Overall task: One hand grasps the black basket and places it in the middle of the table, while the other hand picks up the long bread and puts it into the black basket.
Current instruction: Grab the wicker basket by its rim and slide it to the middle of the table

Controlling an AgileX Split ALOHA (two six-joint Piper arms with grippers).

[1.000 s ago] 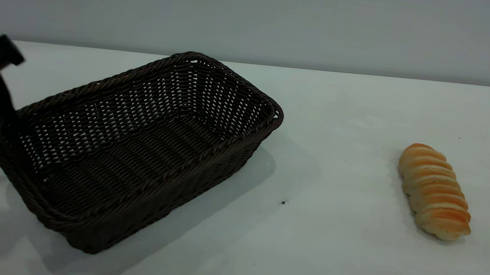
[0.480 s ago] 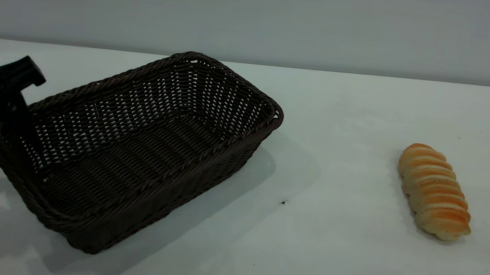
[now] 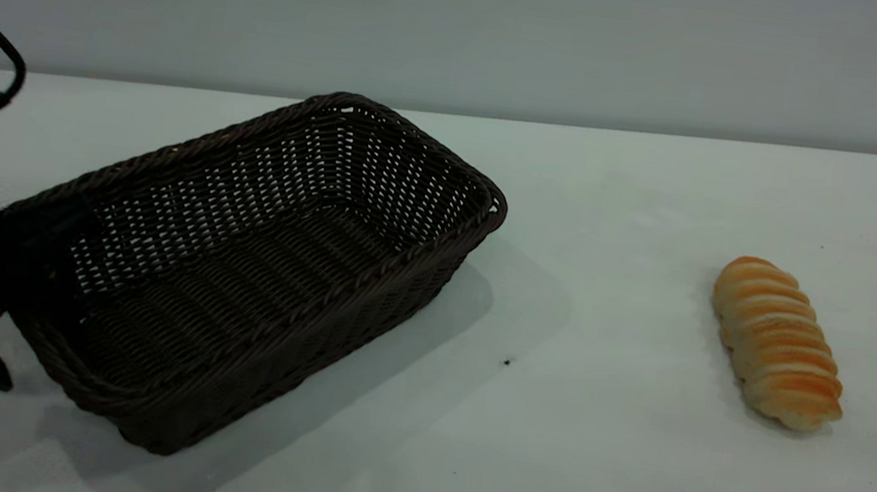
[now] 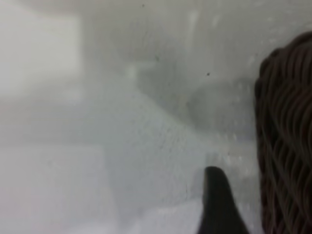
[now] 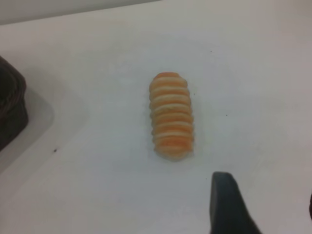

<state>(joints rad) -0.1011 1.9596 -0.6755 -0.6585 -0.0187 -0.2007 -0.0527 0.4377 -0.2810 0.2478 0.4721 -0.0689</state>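
The left gripper (image 3: 17, 292) straddled the black basket's (image 3: 249, 272) near-left rim, fingers apart, while the long bread (image 3: 777, 342) lay well right.

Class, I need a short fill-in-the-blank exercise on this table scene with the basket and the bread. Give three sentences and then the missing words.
1. The bread lies on the ____.
2. The basket holds ____.
3. The left gripper is at the basket's ____ end, seen from the exterior view.

Missing words: table; nothing; left
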